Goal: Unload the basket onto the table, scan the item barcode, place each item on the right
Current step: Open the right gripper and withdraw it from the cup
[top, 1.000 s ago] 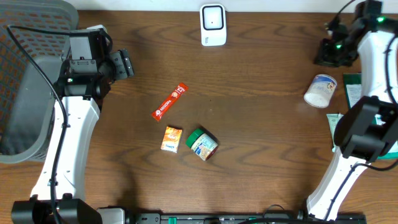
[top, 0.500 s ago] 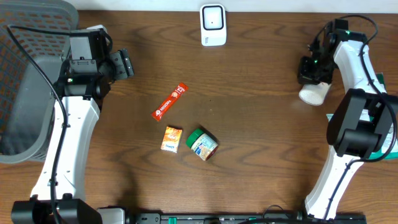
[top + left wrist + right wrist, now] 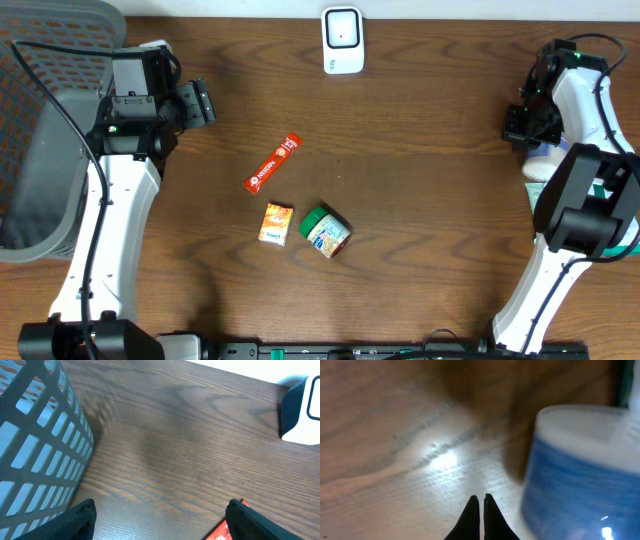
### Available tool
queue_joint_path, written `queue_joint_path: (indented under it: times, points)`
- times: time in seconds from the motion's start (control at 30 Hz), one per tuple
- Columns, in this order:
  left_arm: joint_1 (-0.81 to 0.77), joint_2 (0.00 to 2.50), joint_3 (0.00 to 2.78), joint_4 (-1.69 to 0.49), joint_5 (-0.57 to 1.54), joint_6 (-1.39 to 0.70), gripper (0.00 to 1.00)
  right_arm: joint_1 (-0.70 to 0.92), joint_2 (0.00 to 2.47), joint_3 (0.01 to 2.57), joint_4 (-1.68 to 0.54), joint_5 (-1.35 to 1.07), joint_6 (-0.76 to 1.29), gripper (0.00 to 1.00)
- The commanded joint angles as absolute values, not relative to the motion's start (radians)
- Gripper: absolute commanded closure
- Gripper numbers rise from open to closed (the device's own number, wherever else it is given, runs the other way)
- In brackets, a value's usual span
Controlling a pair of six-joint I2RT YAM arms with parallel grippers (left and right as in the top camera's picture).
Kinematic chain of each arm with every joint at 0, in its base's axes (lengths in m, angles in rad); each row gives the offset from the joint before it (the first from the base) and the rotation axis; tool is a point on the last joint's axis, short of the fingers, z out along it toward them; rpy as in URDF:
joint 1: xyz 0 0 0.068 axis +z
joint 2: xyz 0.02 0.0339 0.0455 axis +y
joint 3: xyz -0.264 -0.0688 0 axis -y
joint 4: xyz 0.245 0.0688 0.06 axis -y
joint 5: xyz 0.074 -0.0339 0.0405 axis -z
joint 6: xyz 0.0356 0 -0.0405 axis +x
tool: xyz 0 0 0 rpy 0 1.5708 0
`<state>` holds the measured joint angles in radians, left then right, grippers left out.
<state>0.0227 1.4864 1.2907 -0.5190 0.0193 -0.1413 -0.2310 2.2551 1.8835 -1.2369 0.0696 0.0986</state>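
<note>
At right edge of worktop (image 3: pixel 430 230): blue-and-white tub (image 3: pixel 575 475), just beside your right claw (image 3: pixel 480 510), fingers together, holding nothing. Your left claw (image 3: pixel 162 515): apart, empty. Your scanner (image 3: pixel 342 40): well apart. Likely hazard: closed claw nudges tub off the edge; open before approaching.

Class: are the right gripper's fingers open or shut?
Shut. In the right wrist view the right gripper's two black fingers meet tip to tip, nothing between them; the blue-and-white tub sits apart.

basket (image 3: pixel 30 60): grey mesh, at table's left edge | table (image 3: pixel 420 200): dark brown wood
</note>
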Motion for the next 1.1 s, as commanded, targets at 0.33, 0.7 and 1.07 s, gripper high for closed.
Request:
queue_joint_path:
  times: [0.33,0.7,1.07]
  points:
    - [0.023,1.496,1.293,-0.518,0.007,-0.143,0.17,-0.27,2.243,1.894,-1.256,0.107,0.069,0.96]
    - [0.023,1.496,1.293,-0.518,0.007,-0.143,0.17,-0.275,2.242,1.895,-1.265,0.098,0.057,0.97]
    - [0.023,1.496,1.293,-0.518,0.007,-0.143,0.17,-0.274,2.233,2.0,-1.303,-0.095,-0.047,0.99]
